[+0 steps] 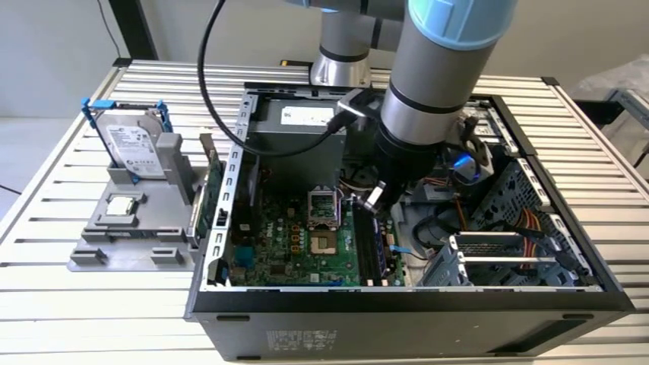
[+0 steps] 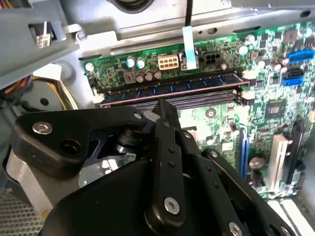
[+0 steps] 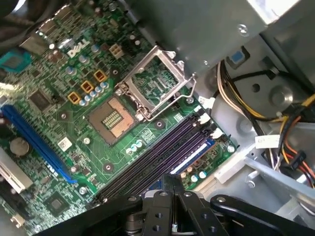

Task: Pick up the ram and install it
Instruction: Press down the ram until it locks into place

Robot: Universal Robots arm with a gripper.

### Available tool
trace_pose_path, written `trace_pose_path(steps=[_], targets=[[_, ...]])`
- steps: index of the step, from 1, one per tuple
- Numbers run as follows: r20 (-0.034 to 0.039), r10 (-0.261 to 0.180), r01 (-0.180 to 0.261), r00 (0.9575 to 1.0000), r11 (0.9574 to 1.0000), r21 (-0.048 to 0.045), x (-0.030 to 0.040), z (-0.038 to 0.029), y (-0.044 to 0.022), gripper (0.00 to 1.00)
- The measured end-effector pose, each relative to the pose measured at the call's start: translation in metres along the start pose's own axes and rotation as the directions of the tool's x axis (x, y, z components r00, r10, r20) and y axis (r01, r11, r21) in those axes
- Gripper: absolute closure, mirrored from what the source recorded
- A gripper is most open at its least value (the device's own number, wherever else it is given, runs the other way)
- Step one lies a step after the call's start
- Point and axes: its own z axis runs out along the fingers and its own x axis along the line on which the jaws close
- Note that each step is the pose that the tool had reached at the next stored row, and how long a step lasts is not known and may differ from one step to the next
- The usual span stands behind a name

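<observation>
Gripper (image 1: 371,201) hung low inside the open computer case (image 1: 406,312), its tip just above the long memory slots (image 1: 367,247) beside the empty processor socket (image 1: 324,243). In both wrist views its two black fingers (image 3: 165,201) met along a thin seam at the tip, pressed together with nothing between them. The ram (image 2: 172,87) stood on edge in the slot farthest from the socket, next to the board's rim, a row of dark blue chips along its side. In the first wrist view it showed as a blue and white strip (image 3: 197,151) past the purple and black slots (image 3: 157,157). Whether the fingertip touched it, I could not tell. The socket's metal frame (image 3: 157,81) stood lifted. On the slatted table (image 1: 81,304), at the exterior view's left of the case, a grey tray (image 1: 132,247) carried a hard drive (image 1: 132,144) standing upright in blue brackets and a small square chip (image 1: 121,205).
</observation>
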Motion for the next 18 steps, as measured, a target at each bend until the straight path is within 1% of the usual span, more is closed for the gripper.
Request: trace_pose_path(steps=[2,4,7,11,14,17,18], targets=[[-0.0009,-0.036,0.036,0.9993,0.9993,-0.0008,0.0,0.0004,0.0,1.0],[-0.0017,-0.072,0.072,0.9974,0.9974,-0.0018,0.0001,0.0007,0.0,1.0],[-0.0027,-0.127,0.127,0.9919,0.9919,-0.0035,0.0,0.0013,0.0,1.0],[-0.004,-0.193,0.193,0.9812,0.9812,-0.0054,-0.0002,0.0016,-0.0004,1.0],[-0.0045,-0.234,0.234,0.9722,0.9722,-0.0067,-0.0006,0.002,-0.0009,1.0],[-0.005,-0.275,0.275,0.9614,0.9613,-0.0081,-0.0009,0.0024,-0.0012,1.0],[-0.0052,-0.29,0.289,0.9572,0.9571,-0.0085,-0.001,0.0025,-0.0013,1.0]])
